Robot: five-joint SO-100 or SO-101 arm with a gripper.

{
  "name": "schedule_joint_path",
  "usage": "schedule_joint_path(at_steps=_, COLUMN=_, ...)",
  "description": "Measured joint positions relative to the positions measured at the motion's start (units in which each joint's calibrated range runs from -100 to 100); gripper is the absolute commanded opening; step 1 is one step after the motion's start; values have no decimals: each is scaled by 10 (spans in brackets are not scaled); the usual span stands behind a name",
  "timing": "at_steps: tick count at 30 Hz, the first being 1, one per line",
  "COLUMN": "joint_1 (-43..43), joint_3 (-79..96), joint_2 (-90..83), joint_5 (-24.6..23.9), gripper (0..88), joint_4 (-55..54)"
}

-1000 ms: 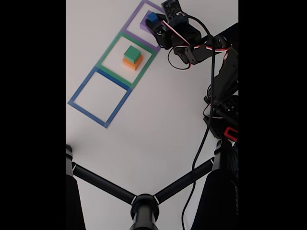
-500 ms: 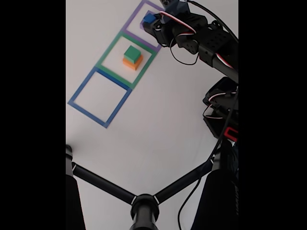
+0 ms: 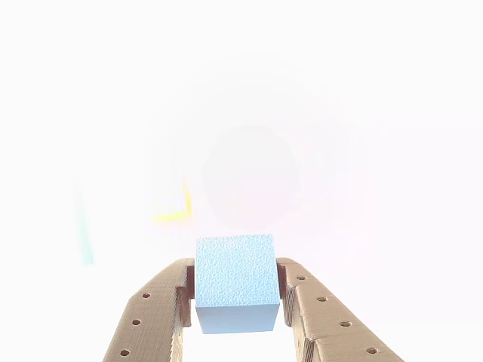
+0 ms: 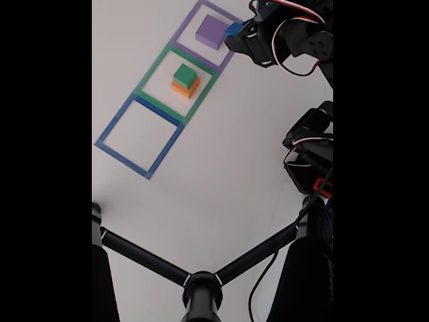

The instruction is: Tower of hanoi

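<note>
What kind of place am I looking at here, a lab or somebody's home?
Probably a hobby or lab bench set up for a block-stacking puzzle, though I can't tell which. A white table carries three taped squares, small coloured blocks, and a small robot arm whose hand holds a blue block.

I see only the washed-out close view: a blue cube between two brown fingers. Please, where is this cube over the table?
Observer: In the fixed view the pincer holds the blue cube lifted, beside the right edge of the purple square.
Operator: Is something inside that purple square?
Observer: Yes, a purple block sits there, uncovered.
Operator: And the other squares?
Observer: The green square holds a green cube stacked on an orange block; the blue square holds nothing.
</note>
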Motion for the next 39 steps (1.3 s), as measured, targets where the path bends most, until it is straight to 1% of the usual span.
schedule_joint_path(at_steps=3, joint_1=-6, joint_3=-41, joint_2=-1, joint_5=0, gripper=48, joint_4=40)
schedule_joint_path(at_steps=8, joint_1=-25, joint_3=-50, joint_2=-1, joint_5=0, gripper=47, joint_4=55)
schedule_joint_path(at_steps=12, joint_1=-52, joint_3=-27, joint_2=-1, joint_5=0, gripper=47, joint_4=39)
schedule_joint_path(at_steps=16, joint_1=-74, joint_3=18, joint_2=3, joint_5=0, gripper=46, joint_4=-9)
schedule_joint_path(at_steps=22, joint_1=-82, joint_3=139, joint_2=11, joint_5=0, gripper=46, joint_4=-139)
schedule_joint_path(at_steps=29, joint_1=-93, joint_3=294, joint_2=31, joint_5=0, gripper=46, joint_4=-347)
schedule_joint_path(at_steps=39, joint_1=-93, joint_3=440, joint_2=98, joint_5=0, gripper=46, joint_4=-619)
